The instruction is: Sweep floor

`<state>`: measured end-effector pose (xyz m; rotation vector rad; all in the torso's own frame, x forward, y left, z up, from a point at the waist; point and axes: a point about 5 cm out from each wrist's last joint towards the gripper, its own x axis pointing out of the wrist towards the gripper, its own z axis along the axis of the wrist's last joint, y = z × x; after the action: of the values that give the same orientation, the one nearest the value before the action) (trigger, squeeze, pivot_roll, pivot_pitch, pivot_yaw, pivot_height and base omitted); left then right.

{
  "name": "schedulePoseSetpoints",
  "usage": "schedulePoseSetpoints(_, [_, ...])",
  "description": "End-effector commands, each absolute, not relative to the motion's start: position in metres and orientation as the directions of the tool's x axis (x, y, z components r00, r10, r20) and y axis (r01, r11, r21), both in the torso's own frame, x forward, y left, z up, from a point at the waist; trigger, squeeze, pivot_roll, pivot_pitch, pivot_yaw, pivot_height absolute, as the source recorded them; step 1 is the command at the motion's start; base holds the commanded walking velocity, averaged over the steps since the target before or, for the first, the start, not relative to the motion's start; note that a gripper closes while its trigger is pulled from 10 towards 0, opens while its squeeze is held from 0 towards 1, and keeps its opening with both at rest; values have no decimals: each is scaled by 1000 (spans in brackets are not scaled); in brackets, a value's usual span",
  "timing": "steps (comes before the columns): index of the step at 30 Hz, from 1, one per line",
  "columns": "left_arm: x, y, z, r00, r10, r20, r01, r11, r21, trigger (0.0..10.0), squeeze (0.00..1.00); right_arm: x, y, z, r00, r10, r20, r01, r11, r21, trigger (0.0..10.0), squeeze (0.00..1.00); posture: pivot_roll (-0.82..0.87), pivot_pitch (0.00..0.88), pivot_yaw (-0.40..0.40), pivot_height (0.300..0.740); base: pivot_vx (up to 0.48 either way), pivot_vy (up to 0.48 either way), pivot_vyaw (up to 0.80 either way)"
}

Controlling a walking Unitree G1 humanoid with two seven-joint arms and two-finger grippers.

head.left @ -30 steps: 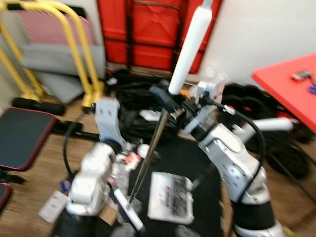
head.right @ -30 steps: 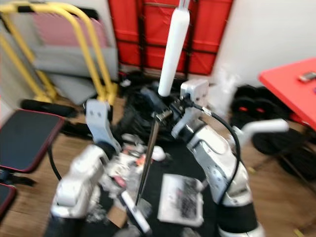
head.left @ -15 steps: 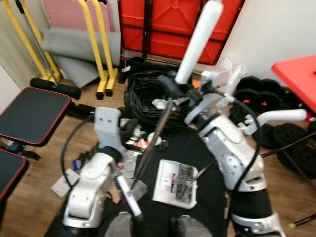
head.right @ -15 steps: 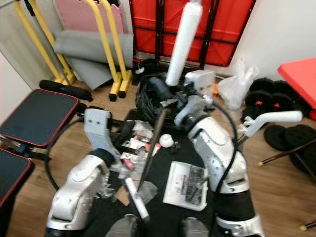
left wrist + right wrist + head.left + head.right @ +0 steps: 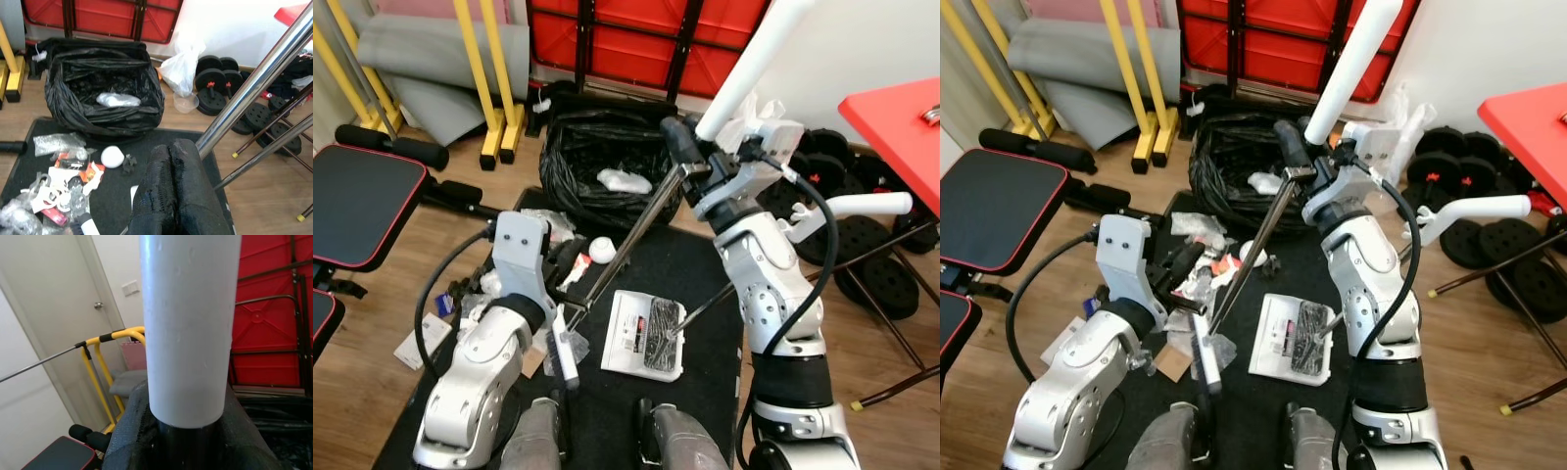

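My right gripper (image 5: 688, 157) is shut on the broom, just below its white handle (image 5: 190, 328). The broom's chrome pole (image 5: 631, 235) slants down to the left, to a narrow brush head (image 5: 562, 345) on the black mat (image 5: 705, 284). My left gripper (image 5: 1181, 262) hangs low beside the pole, its fingers (image 5: 171, 196) pressed together with nothing between them. Scattered litter (image 5: 63, 181) and a white ball (image 5: 602, 250) lie on the mat in front of it. A white dustpan (image 5: 631, 338) holding dark debris rests flat beside the brush.
An open black rubbish bag (image 5: 607, 171) stands at the mat's far edge. Yellow frames (image 5: 475, 59) and a black bench (image 5: 357, 206) are on the left. Weight plates (image 5: 862, 255), a white plastic bag (image 5: 183, 68) and a red table (image 5: 901, 108) are on the right.
The camera has moved and the picture has sharpened. The broom pole now leans further to the right, its brush head still on the mat. Both grips look the same.
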<state>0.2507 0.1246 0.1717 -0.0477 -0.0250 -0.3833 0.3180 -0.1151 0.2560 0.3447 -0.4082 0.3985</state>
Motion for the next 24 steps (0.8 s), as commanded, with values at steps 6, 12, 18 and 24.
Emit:
schedulePoseSetpoints(6, [238,123,171,920,-392,3,391,919,-50,10000,0,320,-123,263,801,290,523,-464,853,239,10000,0,-81,392,-117,740,0,0,0])
schedulePoseSetpoints(12, [229,122,174,912,-411,-1,411,910,-49,10000,0,329,-119,266,762,331,557,-515,831,211,10000,0,-68,430,-107,740,0,0,0])
schedulePoseSetpoints(18, [214,121,179,890,-456,-12,455,889,-56,10000,0,342,-116,273,722,340,603,-558,801,217,10000,0,-40,478,-90,740,0,0,0])
schedulePoseSetpoints(24, [207,120,182,881,-474,-15,472,880,-58,10000,0,344,-114,273,710,347,613,-580,782,228,10000,0,-19,501,-82,740,0,0,0])
